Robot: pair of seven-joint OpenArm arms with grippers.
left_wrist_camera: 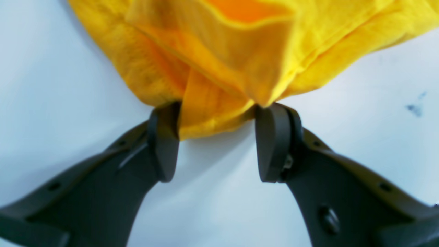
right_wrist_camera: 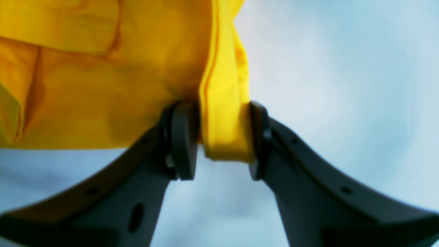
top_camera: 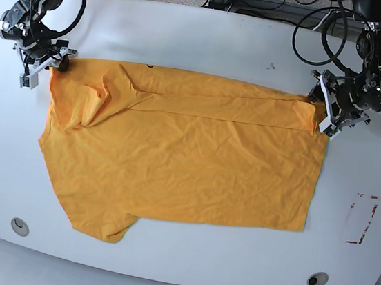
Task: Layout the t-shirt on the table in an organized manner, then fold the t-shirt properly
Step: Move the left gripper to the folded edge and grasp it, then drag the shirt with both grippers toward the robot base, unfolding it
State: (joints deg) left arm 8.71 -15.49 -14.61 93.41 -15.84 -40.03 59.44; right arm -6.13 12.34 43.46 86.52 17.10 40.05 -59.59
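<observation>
Between the pads of the left hand [left_wrist_camera: 216,140] sits a bunched corner of the t-shirt [left_wrist_camera: 219,68]; its jaws stand wide, and whether they press the cloth or only frame it cannot be told from the wrist view. The right hand [right_wrist_camera: 223,140] is closed to a narrower gap around a rolled fold of the shirt's edge, which fills the space between its pads, so it appears to be holding that fold. From each hand the garment runs away forward and inward, toward the other hand. In the base view the shirt lies spread on the white worktop [top_camera: 203,40] with its long axis running straight from one hand to the other, and a folded band lies along the far edge that links the two grips. The rest of the cloth, wrinkled, falls toward the near side of the worktop, with one sleeve sticking out at the near corner below the right hand. Both hands sit at the shirt's ends, neither nearer its middle, so any next pull or fold probably has to be shared across that line. Beyond the left hand, a red tape outline [top_camera: 362,219] marks the worktop, apart from the cloth.
</observation>
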